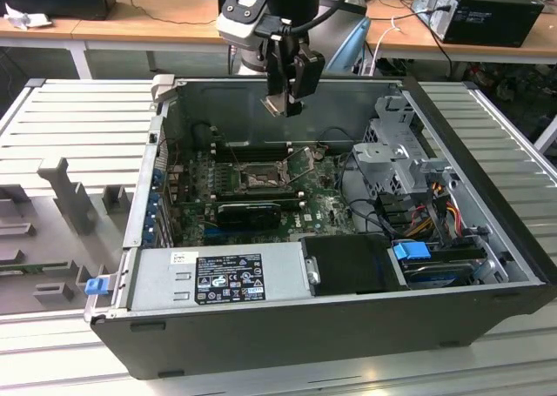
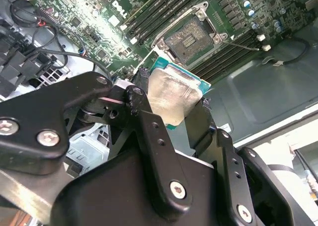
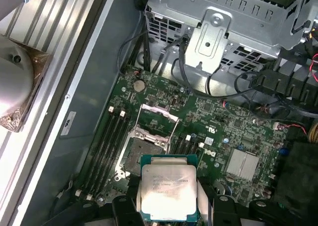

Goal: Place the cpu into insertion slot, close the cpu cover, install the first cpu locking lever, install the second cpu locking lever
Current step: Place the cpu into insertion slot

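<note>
My pincer (image 2: 173, 93) is clamped on the cpu (image 3: 168, 186) by its edges, the open insertion slot (image 3: 144, 154) well below. I'd hold the chip level, match corners, and lower it gently.

In the second wrist view, black gripper fingers (image 2: 148, 129) hide two edges of the flat square silver-topped cpu (image 2: 171, 92). In the first wrist view that chip seems to cover one corner of the silver-rimmed square insertion slot (image 3: 141, 154).
</note>
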Robot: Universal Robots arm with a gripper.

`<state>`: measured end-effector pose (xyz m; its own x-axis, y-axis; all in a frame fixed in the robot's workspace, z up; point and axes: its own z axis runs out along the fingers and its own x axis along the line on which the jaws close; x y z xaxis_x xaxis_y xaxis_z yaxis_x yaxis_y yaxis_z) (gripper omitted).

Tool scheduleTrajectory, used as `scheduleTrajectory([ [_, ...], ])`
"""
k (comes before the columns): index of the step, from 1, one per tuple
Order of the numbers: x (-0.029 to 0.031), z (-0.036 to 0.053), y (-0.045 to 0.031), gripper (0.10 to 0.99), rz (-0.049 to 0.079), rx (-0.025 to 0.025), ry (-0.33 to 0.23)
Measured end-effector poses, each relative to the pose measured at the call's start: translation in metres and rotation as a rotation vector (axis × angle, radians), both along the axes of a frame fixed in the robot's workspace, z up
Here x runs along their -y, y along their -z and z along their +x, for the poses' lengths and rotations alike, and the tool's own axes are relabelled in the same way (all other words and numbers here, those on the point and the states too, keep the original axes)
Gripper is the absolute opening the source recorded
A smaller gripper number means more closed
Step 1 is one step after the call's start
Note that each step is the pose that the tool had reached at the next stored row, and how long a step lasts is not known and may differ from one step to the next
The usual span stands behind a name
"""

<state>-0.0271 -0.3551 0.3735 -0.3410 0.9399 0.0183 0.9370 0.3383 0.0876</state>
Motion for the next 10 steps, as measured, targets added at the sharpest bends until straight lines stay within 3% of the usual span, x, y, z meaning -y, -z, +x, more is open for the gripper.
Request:
scheduleTrajectory([
  [10, 0.0, 0.0, 0.0003, 0.537, -0.001, 0.0, 0.105],
])
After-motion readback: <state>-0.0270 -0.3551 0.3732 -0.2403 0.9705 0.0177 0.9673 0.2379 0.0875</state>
